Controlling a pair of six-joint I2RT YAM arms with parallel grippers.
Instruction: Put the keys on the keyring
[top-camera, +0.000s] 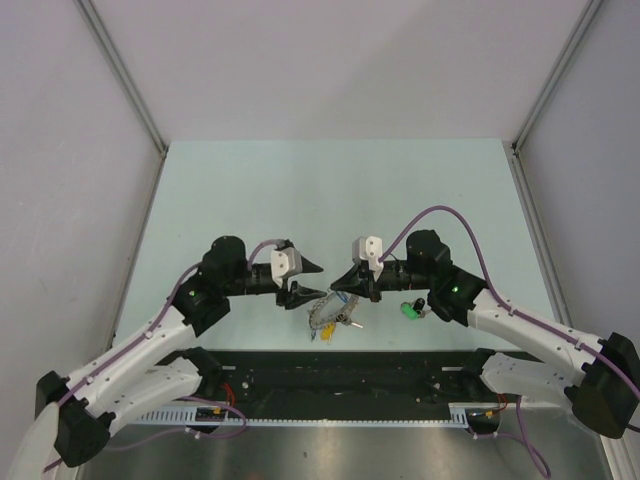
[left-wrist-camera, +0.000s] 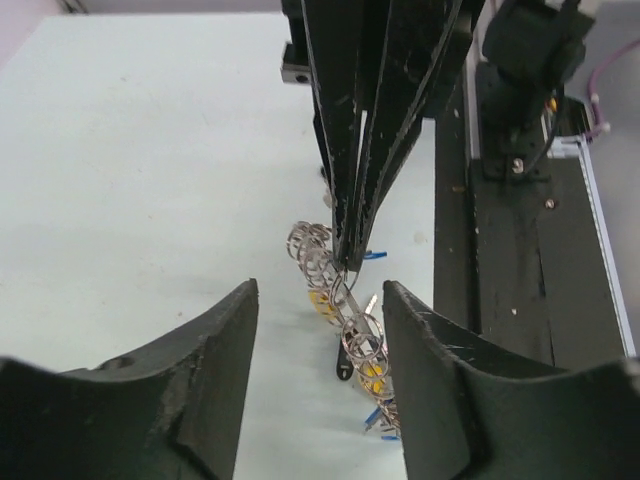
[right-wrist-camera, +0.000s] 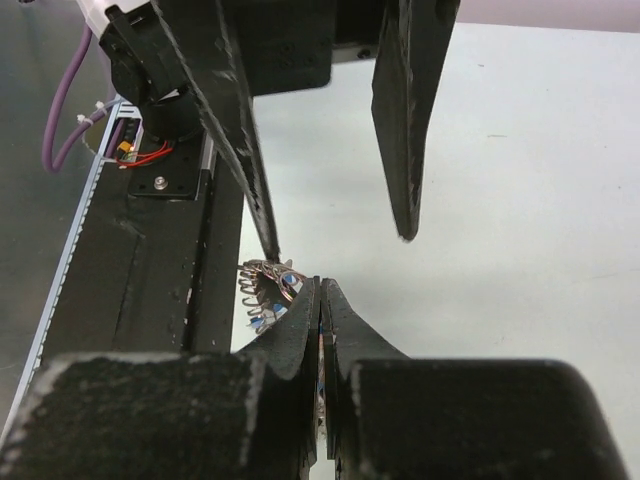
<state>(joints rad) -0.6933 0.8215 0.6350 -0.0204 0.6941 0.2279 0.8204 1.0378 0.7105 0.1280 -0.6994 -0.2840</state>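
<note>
While the right hand clenched the keyring at its fingertips, the left hand stood released, fingers spread either side of the ring, holding nothing, keys among its loops.

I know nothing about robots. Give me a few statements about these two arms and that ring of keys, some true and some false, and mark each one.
1. The right tool is closed on the keyring. True.
2. The left tool is clamped shut. False: its fingers stand apart, with nothing between them gripped.
3. A green key lies apart from the keyring, beside the right arm. True.
4. The keyring sits at the far end of the table. False: it is near the table's near edge, between the two tools.
</note>
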